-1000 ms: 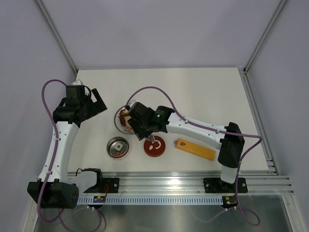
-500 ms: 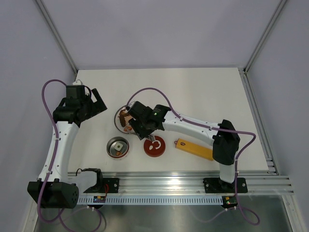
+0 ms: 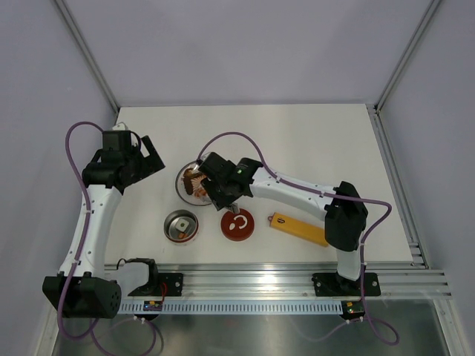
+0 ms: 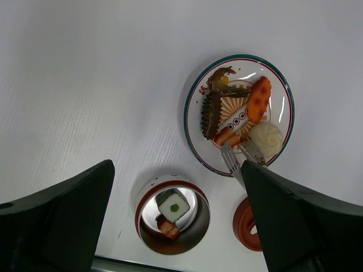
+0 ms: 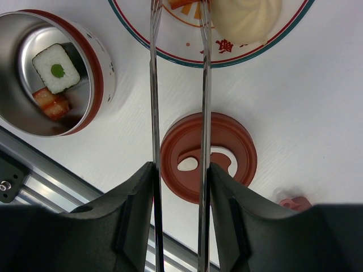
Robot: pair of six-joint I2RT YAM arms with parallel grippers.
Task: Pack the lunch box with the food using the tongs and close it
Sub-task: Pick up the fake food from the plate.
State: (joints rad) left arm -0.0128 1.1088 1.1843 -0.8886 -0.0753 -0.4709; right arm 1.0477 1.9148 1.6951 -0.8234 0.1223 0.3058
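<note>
Two pieces are already packed in the round red-walled steel lunch box point(image 5: 101, 71), near left. The dark-red round lid point(image 5: 227, 141) lies off, to its right. More food pieces point(image 4: 260, 99) remain on the patterned plate point(image 4: 193, 139). The slim silver tongs point(image 5: 206, 90) are pinched by the right gripper point(image 5: 181, 167); the left gripper point(image 4: 176, 164) is spread.

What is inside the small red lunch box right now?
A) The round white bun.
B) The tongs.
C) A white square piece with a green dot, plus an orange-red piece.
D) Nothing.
C: the lunch box holds the white square piece and the orange-red piece; the bun is on the plate.
</note>
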